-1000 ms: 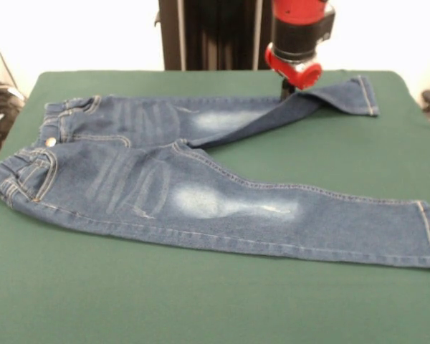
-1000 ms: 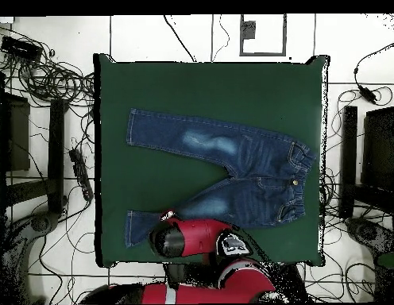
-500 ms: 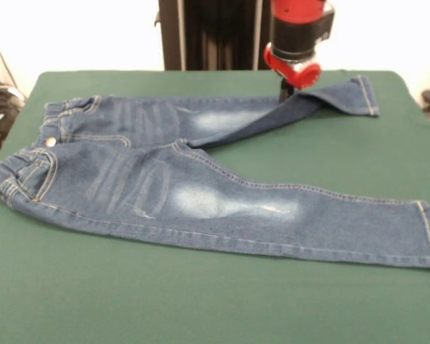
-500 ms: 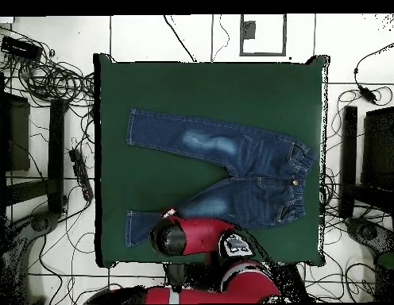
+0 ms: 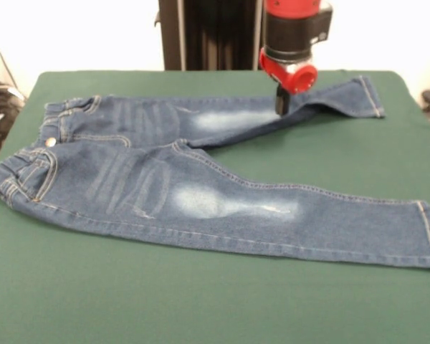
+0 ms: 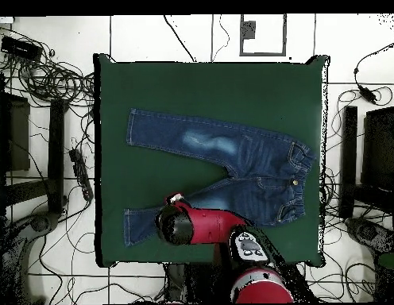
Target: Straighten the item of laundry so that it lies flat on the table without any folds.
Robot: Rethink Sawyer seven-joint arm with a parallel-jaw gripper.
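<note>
The small dark blue jeans (image 5: pixel 165 179) lie on the green table (image 5: pixel 201 301), waistband at the left and both legs running right. The near leg lies flat and straight. The far leg angles to the back right and has a folded-under edge along its near side. My gripper (image 5: pixel 282 102) hangs from the red and black arm and sits on or just above that far leg, near its knee. I cannot tell whether it is open or shut. In the overhead view the arm's head covers the gripper (image 6: pixel 176 200) over the lower leg of the jeans (image 6: pixel 232 163).
The black pedestal (image 5: pixel 208 36) stands behind the table's far edge. In the overhead view, cables (image 6: pixel 49 79) and dark stands (image 6: pixel 13 131) lie on the floor around the table (image 6: pixel 232 87).
The gripper has moved a little left and nearer the camera in the front view, along the far leg. The far cuff has shifted slightly right.
</note>
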